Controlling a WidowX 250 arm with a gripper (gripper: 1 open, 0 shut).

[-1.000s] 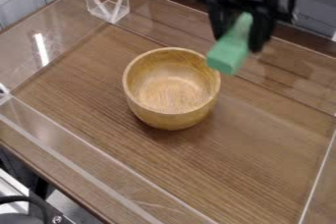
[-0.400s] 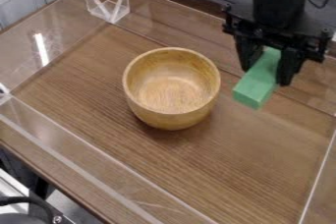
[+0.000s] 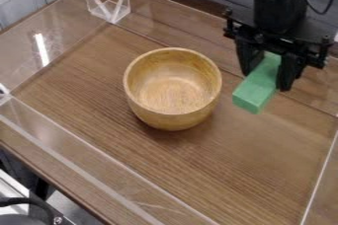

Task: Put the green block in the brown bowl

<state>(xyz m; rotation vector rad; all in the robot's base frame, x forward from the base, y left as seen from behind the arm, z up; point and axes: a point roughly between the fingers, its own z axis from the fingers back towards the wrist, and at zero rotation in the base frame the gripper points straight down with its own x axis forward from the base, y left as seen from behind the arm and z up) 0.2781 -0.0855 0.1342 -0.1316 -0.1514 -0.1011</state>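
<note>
The green block (image 3: 259, 87) is a bright green bar, tilted, with its lower end close to the wooden tabletop. It hangs just right of the brown bowl (image 3: 169, 118) and outside it. My black gripper (image 3: 270, 71) points down from above and is shut on the block's upper part, one finger on each side. The brown bowl is round, light wood and thick-walled. It stands in the middle of the table with nothing inside. A small gap separates the block from the bowl's right rim.
The wooden table (image 3: 93, 155) is ringed by low clear plastic walls. A small clear plastic stand (image 3: 109, 4) sits at the back left. The arm's dark body rises to the top right corner.
The gripper has carried the green block right and down, from by the bowl's upper right rim to a spot beside the bowl. It has hardly moved over the last half second.
</note>
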